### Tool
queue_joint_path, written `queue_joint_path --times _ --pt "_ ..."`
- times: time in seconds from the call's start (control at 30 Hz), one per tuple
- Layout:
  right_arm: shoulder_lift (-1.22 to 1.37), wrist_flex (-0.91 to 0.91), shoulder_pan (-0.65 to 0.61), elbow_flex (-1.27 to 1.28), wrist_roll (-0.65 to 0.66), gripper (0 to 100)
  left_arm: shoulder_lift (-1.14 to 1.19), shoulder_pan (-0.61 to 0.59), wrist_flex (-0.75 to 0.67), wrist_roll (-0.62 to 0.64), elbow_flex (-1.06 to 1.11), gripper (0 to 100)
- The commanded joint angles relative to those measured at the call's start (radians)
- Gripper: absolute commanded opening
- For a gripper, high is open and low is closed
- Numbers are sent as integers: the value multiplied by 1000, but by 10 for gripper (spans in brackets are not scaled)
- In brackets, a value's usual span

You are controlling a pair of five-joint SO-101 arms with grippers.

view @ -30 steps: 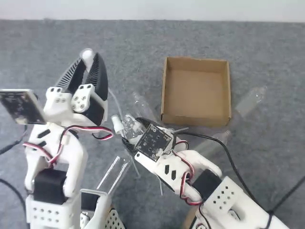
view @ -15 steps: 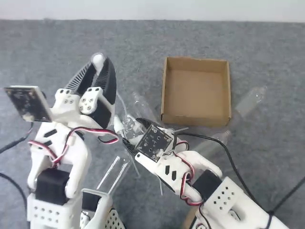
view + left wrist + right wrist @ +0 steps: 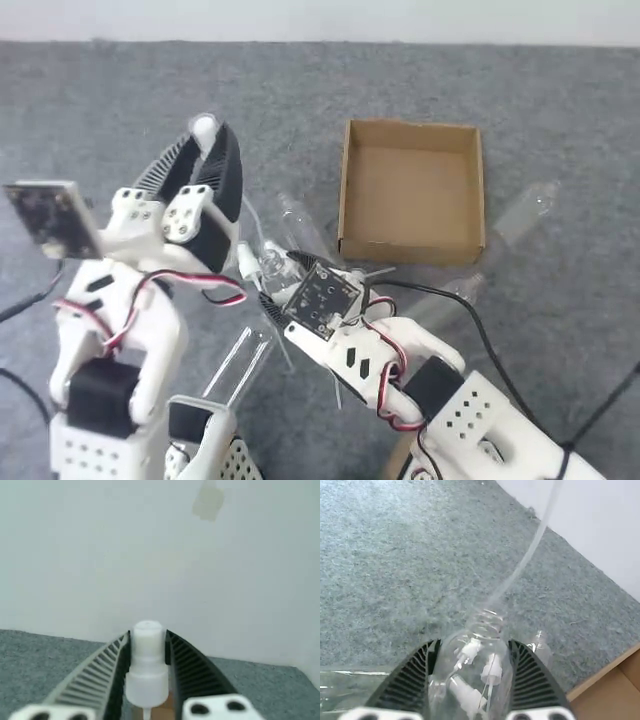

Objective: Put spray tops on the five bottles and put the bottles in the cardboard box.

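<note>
Left arm has swung toward the box since a second ago, carrying the spray top with it; almost no shift in the last half second. Right arm and its bottle unchanged.

Left hand is raised over the tabletop, fingers clamped on the spray top. In the left wrist view the spray top sits between the fingers of the left hand, white head at the fingertips, long axis along the fingers. Its thin tube trails down from the hand toward the bottle.

Right hand is low, just beside the box's near left corner, closed on a clear bottle. Bottle's long axis is in line with the hand, neck pointing away from the wrist toward the left arm. In the right wrist view the right hand grips the bottle on both sides, and the tube slants down to the bottle's threaded mouth.

Cardboard box sits open side up, mid-tabletop. Loose bottles lie on their sides: one against the box's left wall, one right of the box, one near the arm bases, one by the box's front.
</note>
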Motion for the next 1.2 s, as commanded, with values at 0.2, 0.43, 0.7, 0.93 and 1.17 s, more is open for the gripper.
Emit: queue_joint_path --times 0.2,0.43,0.7,0.93,1.17 --pt "-31 -13 -2 -15 -9 6 -21 0 26 8 -10 11" --pt "-31 -13 -2 -15 -9 6 -21 6 28 8 74 11" --pt "-42 -12 -2 35 -3 6 -21 11 160 -40 73 11" --pt "-39 -179 31 66 -15 6 -20 110 210 -127 130 11" --pt "-35 -449 117 137 -164 6 -20 184 216 -192 145 11"
